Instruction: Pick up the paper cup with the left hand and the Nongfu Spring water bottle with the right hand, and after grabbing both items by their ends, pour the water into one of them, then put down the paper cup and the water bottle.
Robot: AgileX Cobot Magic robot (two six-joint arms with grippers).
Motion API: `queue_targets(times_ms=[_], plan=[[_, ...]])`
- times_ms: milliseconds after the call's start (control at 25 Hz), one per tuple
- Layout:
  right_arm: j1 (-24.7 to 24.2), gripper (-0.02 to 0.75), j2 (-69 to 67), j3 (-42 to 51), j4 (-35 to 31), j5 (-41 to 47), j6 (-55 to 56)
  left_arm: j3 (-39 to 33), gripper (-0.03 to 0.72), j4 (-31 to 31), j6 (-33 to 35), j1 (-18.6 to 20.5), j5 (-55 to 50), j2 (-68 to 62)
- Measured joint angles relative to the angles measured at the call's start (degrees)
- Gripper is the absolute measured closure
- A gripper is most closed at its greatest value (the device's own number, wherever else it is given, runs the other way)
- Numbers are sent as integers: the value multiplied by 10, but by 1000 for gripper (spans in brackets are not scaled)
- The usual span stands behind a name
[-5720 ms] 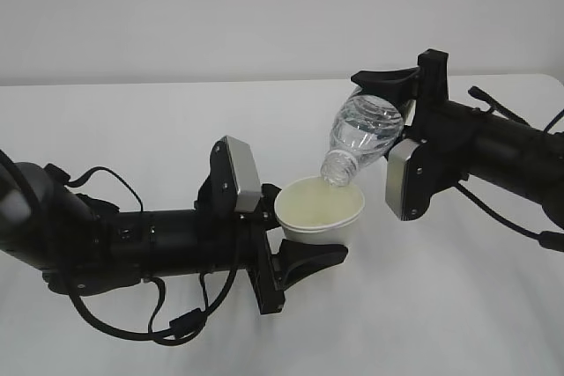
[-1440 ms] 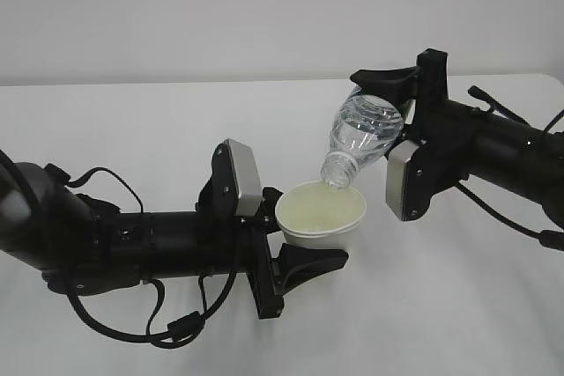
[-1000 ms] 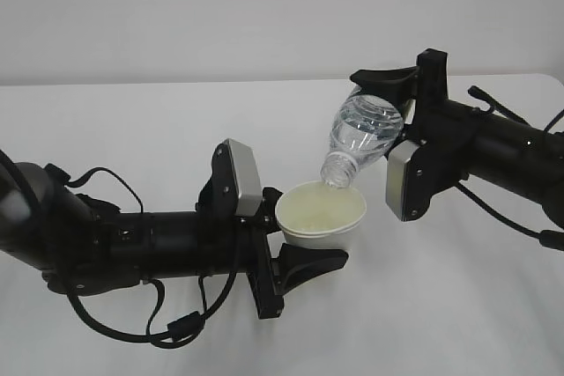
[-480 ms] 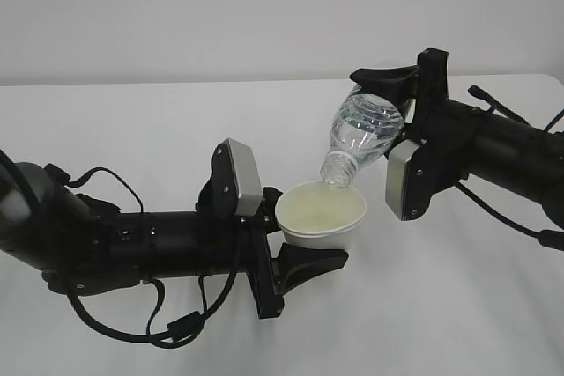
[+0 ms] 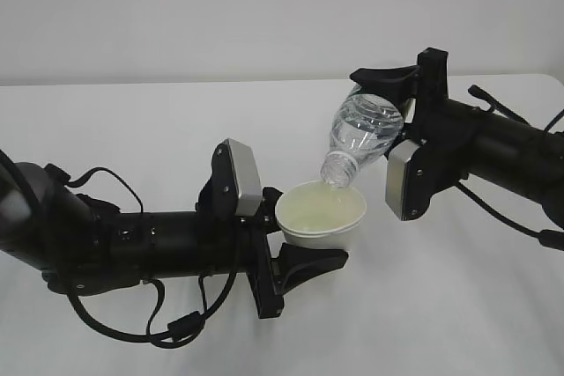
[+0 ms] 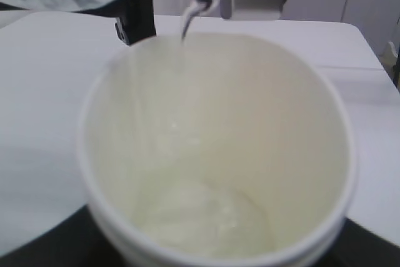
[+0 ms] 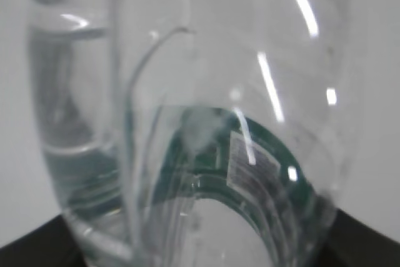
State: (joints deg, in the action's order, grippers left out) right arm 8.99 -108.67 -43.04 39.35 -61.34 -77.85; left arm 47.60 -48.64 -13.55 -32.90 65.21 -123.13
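Observation:
The white paper cup [image 5: 322,228] is held upright above the table, with my left gripper [image 5: 298,233] shut on its lower wall. In the left wrist view the paper cup [image 6: 219,123] fills the frame, and a shallow pool of clear water [image 6: 200,217] lies at its bottom. My right gripper [image 5: 389,114] is shut on the base end of the Nongfu Spring water bottle [image 5: 363,134]. The bottle is tilted neck-down, and its open mouth [image 5: 336,175] sits just over the cup's far rim. Its green label [image 7: 262,154] shows through the clear plastic in the right wrist view.
Both arms hover over a white table [image 5: 132,129] in front of a plain pale wall. A grey block [image 5: 404,178] on the right arm hangs close to the right of the cup. Loose black cables [image 5: 176,328] droop under the left arm near the table's front.

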Motion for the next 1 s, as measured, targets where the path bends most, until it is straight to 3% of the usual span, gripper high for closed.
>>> queue_targets(times_ms=[1000], plan=[[0,280,0,0,0,-1,-8,0,260,0,0,0,0,0]])
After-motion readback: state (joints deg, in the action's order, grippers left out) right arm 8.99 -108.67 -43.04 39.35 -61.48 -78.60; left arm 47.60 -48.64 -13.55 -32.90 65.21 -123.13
